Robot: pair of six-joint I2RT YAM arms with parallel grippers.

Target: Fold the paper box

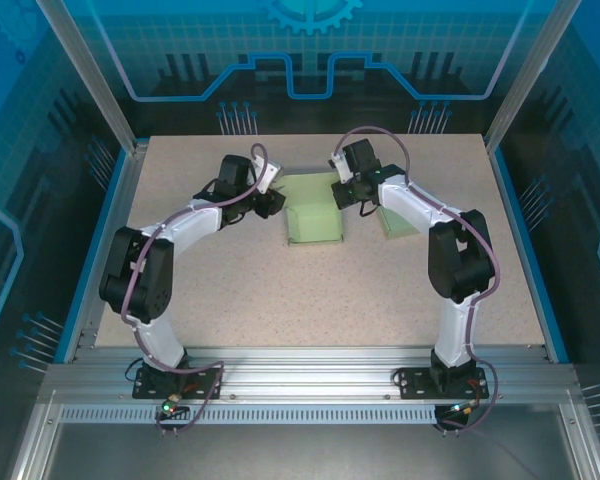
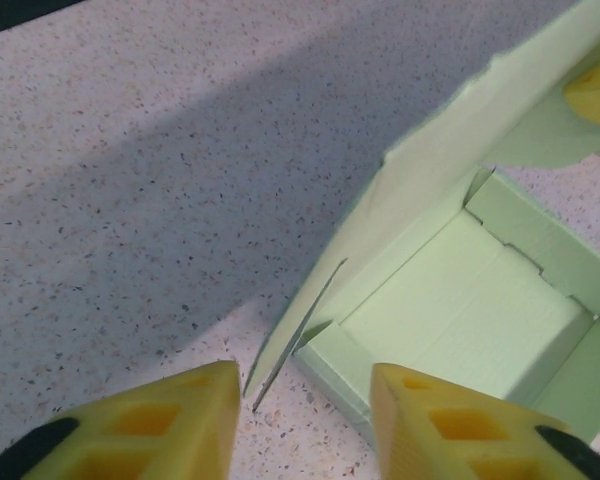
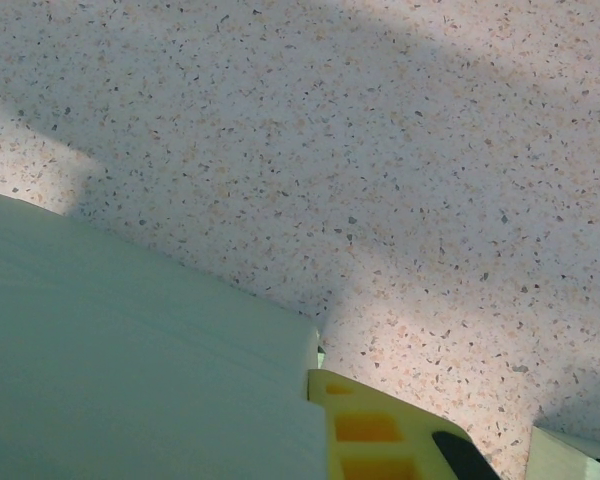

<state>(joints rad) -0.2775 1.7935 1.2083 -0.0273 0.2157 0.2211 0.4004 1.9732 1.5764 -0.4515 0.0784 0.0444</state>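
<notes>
The paper box (image 1: 313,224) is light green and sits partly folded at the table's middle back, with more green paper to its right (image 1: 395,222). In the left wrist view its open inside (image 2: 460,310) is seen, with a tall flap (image 2: 420,180) standing along its left wall. My left gripper (image 2: 305,400) is open at the box's left corner, with the flap's lower edge between its yellow fingers (image 2: 150,425). My right gripper (image 3: 315,385) is shut on the box's back flap (image 3: 130,350); one yellow finger (image 3: 380,435) shows and the other is hidden behind the paper.
The speckled table (image 1: 280,300) is ringed by a blue rim and a metal frame (image 1: 300,385). Both arms reach inward from the near edge and meet at the box (image 1: 313,224).
</notes>
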